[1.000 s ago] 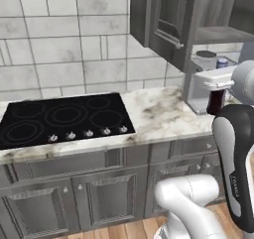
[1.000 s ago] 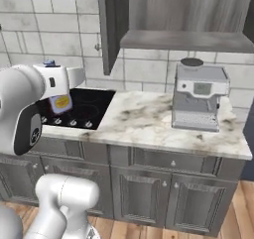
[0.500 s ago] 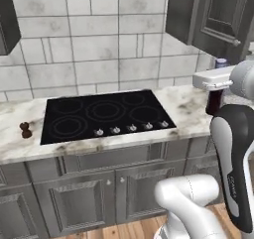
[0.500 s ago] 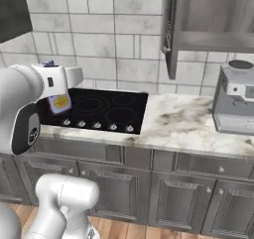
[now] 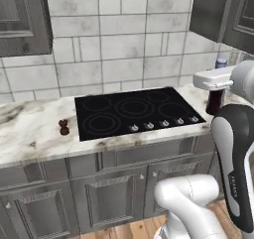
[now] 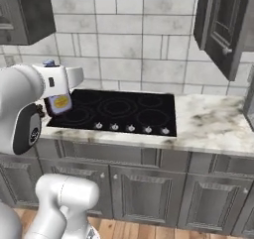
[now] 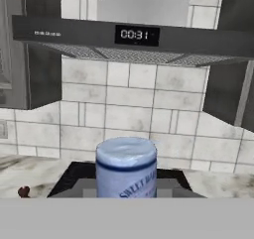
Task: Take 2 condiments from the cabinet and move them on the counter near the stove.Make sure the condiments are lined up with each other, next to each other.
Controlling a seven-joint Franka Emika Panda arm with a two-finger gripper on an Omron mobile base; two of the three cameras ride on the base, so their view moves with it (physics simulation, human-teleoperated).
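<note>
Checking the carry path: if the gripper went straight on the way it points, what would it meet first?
Apparently the white tiled wall behind the black glass cooktop, below the range hood; the gripper already holds the blue-white-capped bottle. Depth is uncertain.

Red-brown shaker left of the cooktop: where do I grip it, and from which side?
Likely its rounded body, from the front, jaws level: the shaker stands upright on the counter, apart from the stove, its front side unobstructed.
</note>
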